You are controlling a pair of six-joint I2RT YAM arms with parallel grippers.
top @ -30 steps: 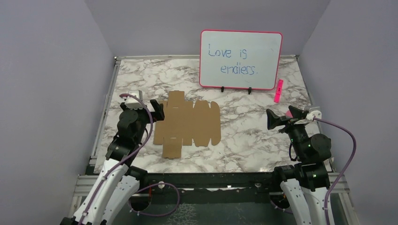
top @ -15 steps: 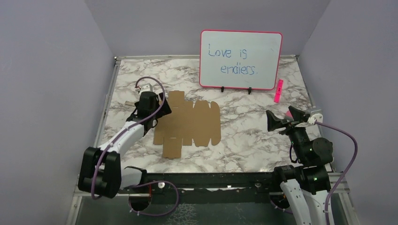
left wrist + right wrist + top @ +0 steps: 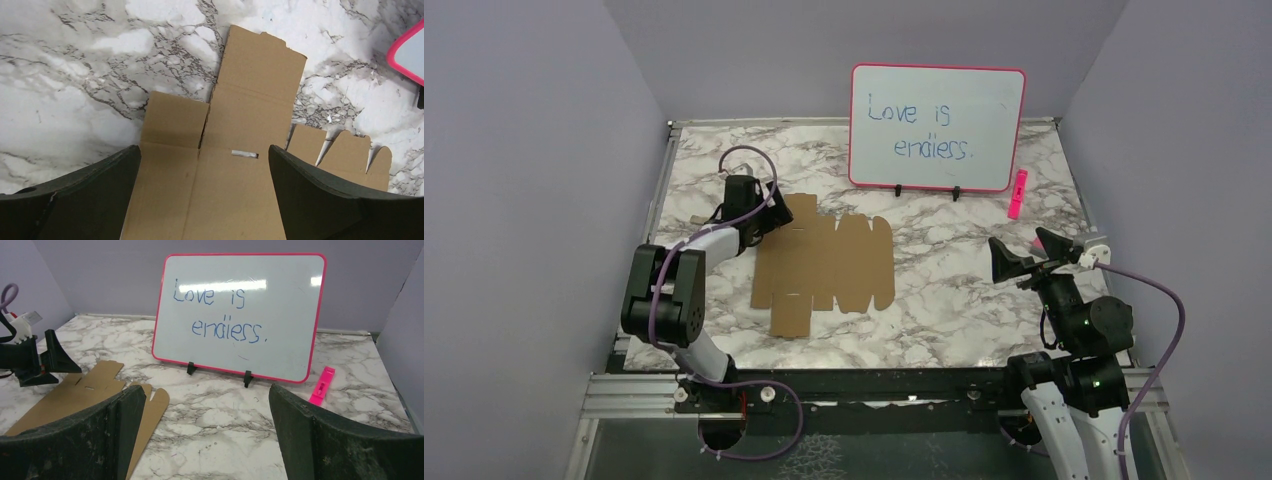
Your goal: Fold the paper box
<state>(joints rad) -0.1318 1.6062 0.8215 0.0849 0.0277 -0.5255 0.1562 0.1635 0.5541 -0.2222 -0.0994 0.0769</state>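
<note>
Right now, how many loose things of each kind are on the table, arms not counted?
Paper box, flat: 1
Whiteboard: 1
Pink marker: 1
Small brown scrap: 1
Pink and grey block: 1
Total: 5

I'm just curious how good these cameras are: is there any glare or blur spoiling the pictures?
Right wrist view: a bright streak of glare crosses the top of the whiteboard, but the writing is readable. The gripper fingers, close to the lens, are dark with little detail. Left wrist view: the paper box is sharp and evenly lit. Top external view: even light, with faint shadows on the table.
</note>
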